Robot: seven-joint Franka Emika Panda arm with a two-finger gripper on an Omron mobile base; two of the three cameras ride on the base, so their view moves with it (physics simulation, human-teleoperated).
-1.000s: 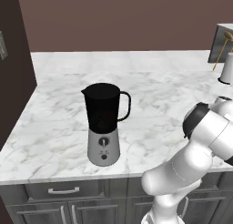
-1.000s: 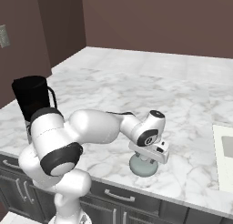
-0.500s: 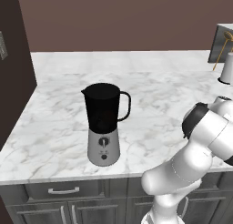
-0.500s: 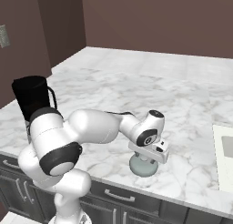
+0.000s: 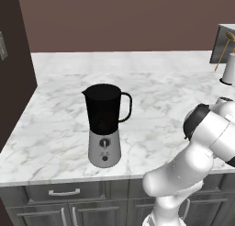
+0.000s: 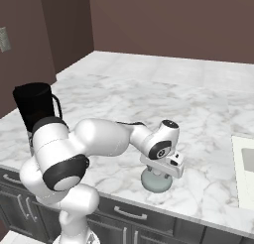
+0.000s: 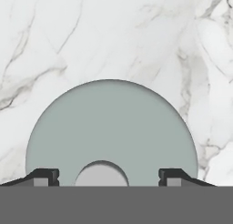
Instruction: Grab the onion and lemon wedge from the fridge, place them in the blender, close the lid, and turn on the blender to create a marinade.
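Hand view: claw (image 7: 109,176) spread wide straddling lid (image 7: 111,127) knob (image 7: 101,174).

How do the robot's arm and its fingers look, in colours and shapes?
The arm is glossy white, built of rounded tube-like segments with dark, nearly black bands at the joints. Its gripper has a white boxy hand body, seen in the right base view, and two small dark fingers with flat grey inner faces. No cables show.

one blender (image 5: 105,124), one lid (image 7: 111,132), one counter (image 5: 156,87).
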